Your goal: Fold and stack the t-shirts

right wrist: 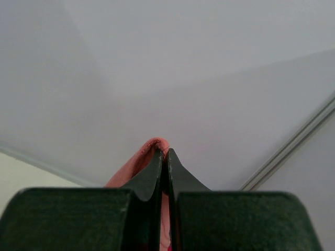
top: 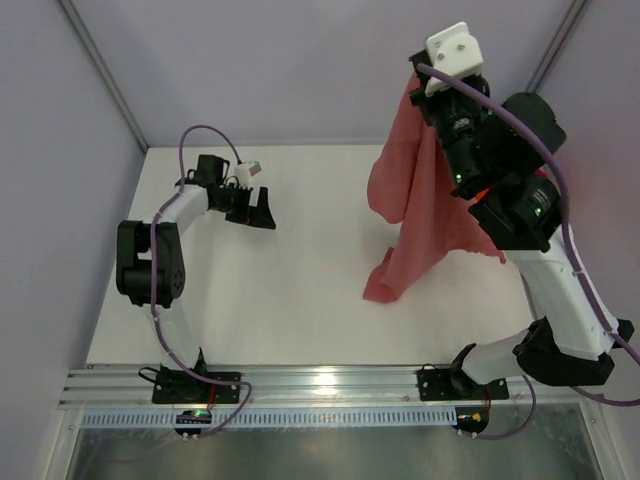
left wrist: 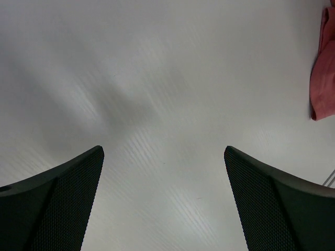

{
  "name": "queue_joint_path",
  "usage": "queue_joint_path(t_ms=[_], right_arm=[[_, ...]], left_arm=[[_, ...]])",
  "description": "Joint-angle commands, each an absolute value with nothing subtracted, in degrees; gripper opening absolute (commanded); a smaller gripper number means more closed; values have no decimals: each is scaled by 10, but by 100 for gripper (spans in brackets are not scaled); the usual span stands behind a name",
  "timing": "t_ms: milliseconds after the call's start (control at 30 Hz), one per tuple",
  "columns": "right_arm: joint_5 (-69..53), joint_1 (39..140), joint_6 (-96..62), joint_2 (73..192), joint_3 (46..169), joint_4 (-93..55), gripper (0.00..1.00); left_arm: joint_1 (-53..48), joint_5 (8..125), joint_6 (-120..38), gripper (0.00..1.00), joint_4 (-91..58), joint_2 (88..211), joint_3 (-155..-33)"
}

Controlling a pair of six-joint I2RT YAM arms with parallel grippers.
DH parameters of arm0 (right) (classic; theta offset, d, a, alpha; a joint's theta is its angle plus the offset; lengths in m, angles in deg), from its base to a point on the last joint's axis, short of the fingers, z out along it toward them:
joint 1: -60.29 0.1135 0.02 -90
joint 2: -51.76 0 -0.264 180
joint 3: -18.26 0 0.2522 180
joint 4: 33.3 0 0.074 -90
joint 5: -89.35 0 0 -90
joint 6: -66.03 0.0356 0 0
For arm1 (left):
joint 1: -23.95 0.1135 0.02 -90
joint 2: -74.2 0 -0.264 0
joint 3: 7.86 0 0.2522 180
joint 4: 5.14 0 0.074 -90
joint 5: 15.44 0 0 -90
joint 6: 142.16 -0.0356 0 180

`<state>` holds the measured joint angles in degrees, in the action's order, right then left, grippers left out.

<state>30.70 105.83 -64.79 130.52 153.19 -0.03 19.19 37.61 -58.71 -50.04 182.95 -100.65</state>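
I see the white table (top: 300,300) filling most of the top view. The salmon-pink t-shirt (top: 410,220) hangs over its two-o'clock area, held high; I cannot tell whether its lowest corner touches the tabletop. My right gripper (right wrist: 164,153) has its fingers pressed together on a fold at the shirt's top. My left gripper (left wrist: 164,151) hovers at ten o'clock above bare tabletop, fingers spread wide.

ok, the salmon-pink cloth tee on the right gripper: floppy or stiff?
Probably very floppy: the salmon-pink cloth t-shirt hangs in loose folds from the right gripper. Likely light: a small pinch carries it. Its lower end seems to reach the white table, so it may drag.
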Motion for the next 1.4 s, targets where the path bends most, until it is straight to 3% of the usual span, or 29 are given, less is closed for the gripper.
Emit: queue_joint_path(t_ms=[0,167,400,600,1100,1200,1233,1267,1367], right_arm=[[308,1062,-656,1324,1513,-8,3],[301,1071,-648,1353,1527,-9,3],[331,1203,-690,1429,1643,15,3],[310,1241,-676,1455,1750,59,3],[365,1248,-742,1363,1647,15,3],[364,1248,-743,1364,1640,12,3],[364,1248,-744,1364,1636,10,3],[365,1248,-745,1365,1634,9,3],[368,1248,-750,1368,1630,4,3]], left_arm=[[190,328,-595,99,-512,1845,-1039],[163,310,-640,99,-561,1870,-1058],[127,321,-638,99,-552,1905,-1075],[111,332,-628,99,-533,1929,-1084],[109,292,-568,99,-487,1941,-1100],[109,275,-585,90,-506,1936,-1107],[109,273,-590,84,-512,1936,-1107],[109,268,-596,72,-530,1936,-1111],[109,258,-628,61,-558,1945,-1119]])
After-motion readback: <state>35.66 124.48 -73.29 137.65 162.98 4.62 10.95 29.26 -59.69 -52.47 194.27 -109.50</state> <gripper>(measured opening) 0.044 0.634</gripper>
